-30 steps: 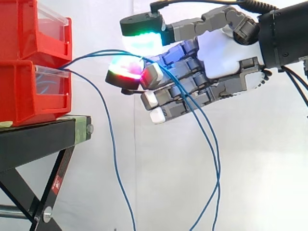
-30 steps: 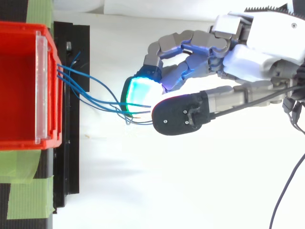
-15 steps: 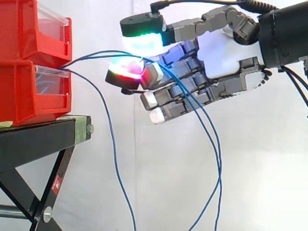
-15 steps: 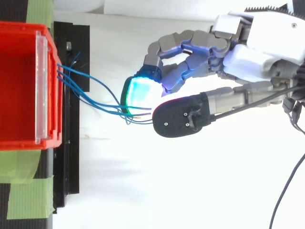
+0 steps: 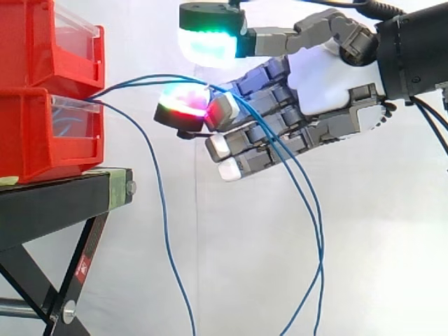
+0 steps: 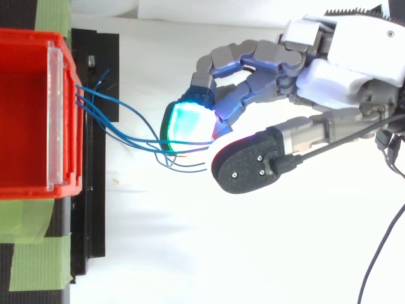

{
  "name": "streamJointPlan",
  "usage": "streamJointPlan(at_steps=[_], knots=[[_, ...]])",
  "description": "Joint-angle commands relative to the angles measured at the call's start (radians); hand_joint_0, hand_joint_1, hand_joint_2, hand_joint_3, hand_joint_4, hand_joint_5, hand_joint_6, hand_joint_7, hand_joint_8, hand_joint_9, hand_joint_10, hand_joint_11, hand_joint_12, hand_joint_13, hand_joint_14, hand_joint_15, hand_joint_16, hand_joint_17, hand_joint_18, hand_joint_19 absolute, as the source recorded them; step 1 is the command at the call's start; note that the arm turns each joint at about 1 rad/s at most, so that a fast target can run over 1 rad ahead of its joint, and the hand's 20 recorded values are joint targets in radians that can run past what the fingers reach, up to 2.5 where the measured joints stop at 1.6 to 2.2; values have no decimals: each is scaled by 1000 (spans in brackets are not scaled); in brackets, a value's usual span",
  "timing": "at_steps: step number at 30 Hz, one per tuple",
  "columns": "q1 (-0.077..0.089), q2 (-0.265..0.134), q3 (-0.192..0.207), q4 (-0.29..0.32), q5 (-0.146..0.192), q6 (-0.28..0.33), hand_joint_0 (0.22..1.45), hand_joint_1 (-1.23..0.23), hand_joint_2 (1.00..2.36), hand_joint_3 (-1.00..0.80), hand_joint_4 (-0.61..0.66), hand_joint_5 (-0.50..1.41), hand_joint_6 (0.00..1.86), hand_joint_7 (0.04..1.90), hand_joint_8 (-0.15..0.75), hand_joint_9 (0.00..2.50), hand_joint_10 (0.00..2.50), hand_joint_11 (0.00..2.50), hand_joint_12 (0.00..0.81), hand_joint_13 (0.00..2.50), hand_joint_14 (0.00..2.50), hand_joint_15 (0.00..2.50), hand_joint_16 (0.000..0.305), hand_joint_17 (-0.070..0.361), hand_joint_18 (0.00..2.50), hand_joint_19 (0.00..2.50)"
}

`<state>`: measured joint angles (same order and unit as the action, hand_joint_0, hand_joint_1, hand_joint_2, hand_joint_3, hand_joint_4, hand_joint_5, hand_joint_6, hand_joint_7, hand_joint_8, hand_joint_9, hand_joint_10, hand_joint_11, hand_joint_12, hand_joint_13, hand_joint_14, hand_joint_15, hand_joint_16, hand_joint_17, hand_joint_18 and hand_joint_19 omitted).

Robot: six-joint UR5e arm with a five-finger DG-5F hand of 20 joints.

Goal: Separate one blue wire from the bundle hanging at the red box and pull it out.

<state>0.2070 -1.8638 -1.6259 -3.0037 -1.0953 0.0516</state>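
So the hand is sitting to the right of the stacked red bins with its grip open. The fingers are loosely bent toward the bins, the thumb pad is up high and well clear of them, and nothing is pinched as far as I can tell. The blue wires come out of the front of the lower bin, run over the top of the fingers and then just drape down across them, hanging in a long loop below the hand. One more wire drops straight down near the black stand.

From above, several wires fan out from the bin edge and bunch together right at the glowing fingertip.

Progress-wise I'd say not much is banked yet. The bundle has been reached, but more than one wire lies over the hand and every wire is rooted in the bin. Isolating one, gripping it and pulling it right is all left to do.

Compared with a second ago, the thumb has lifted up and away from the fingertip — the pinch has opened. The wires barely shifted.
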Motion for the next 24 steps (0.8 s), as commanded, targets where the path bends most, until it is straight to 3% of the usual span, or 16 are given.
streamJointPlan(at_steps=[1,6,13,24], knots=[[0,0,0,-6,0,1,642,-847,1000,-500,252,-277,849,1159,278,239,17,1489,370,496,15,1482,46,103,377,720],[0,0,0,-6,0,1,697,-828,1010,-407,244,-270,865,1145,281,275,16,1477,372,526,15,1465,45,101,414,715],[2,0,0,-8,0,28,629,-719,1015,-350,246,-239,856,1154,298,378,18,1446,386,598,15,1438,45,101,464,744],[5,0,0,-8,0,39,632,-738,1022,-260,228,-231,857,1158,295,380,17,1425,388,601,17,1419,45,102,466,736]])
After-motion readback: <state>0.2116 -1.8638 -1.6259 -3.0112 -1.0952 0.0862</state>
